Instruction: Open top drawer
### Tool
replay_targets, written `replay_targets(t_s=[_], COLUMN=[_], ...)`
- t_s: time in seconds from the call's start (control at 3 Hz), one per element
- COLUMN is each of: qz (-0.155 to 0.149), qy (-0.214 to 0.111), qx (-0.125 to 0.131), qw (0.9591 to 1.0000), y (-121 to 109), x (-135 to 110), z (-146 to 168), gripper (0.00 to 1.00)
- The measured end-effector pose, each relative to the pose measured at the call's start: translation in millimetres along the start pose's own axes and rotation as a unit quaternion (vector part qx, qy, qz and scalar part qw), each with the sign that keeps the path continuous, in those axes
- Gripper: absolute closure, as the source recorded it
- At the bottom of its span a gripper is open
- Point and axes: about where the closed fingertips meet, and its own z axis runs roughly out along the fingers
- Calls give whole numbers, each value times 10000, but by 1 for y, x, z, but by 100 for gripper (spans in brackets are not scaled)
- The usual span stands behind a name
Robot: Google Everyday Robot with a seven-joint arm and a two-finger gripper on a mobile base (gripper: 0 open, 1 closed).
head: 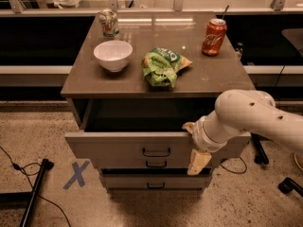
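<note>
The top drawer [118, 148] of the small grey cabinet stands pulled out, and its dark inside shows under the tabletop. Its black pull handle [156, 152] sits in the middle of the front panel. My gripper [193, 144] is at the right part of that front panel, on the end of the white arm coming in from the right. One cream finger [188, 126] lies at the panel's top rim and the other finger [199, 161] hangs in front of the panel lower down, well apart from the first. The gripper is to the right of the handle and not on it.
Two narrower drawers [151, 181] sit below, shut. On the tabletop [213, 74] stand a white bowl [112, 55], a green chip bag [163, 66], an orange soda can [214, 37] and another can [109, 22]. A blue tape X [75, 174] and a black pole [35, 193] lie on the floor at the left.
</note>
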Motion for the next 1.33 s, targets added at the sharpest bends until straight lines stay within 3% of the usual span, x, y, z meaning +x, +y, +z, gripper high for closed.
replay_targets(t_s=[0.33,0.67,1.33], qz=[-51,-103,-104], qy=[130,119,119], qx=[-707,-978,-979], qw=[9974,9951,9951], y=[28,39,37], x=[-3,-4,-7], z=[-9,-14,-21], gripper=[50,57,15])
